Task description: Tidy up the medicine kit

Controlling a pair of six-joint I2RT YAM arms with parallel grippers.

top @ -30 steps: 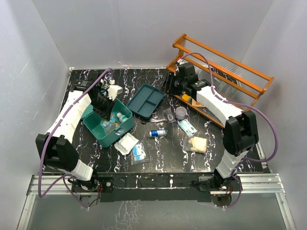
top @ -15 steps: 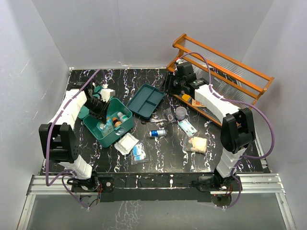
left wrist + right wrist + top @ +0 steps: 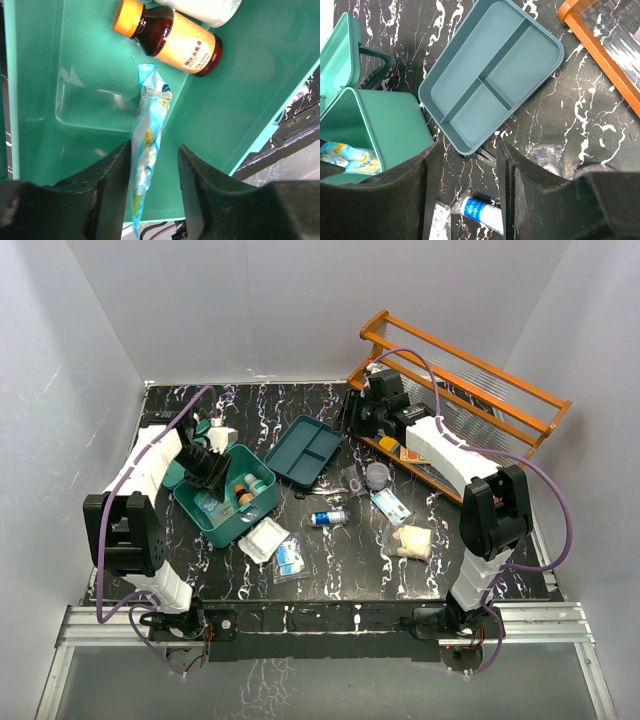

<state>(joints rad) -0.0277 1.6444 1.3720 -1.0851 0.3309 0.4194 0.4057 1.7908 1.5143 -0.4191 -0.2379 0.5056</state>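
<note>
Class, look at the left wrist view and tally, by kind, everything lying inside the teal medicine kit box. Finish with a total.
Inside the medicine kit, left wrist view:
Brown bottle with orange cap: 1
White container, only partly in view: 1
Blue and white sachet: 1
Total: 3

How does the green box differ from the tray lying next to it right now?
The box is deep and holds a brown bottle and a blue packet; the tray is shallow and empty. The tray has dividers; the box shows none. Both are teal-green plastic with rounded corners.
</note>
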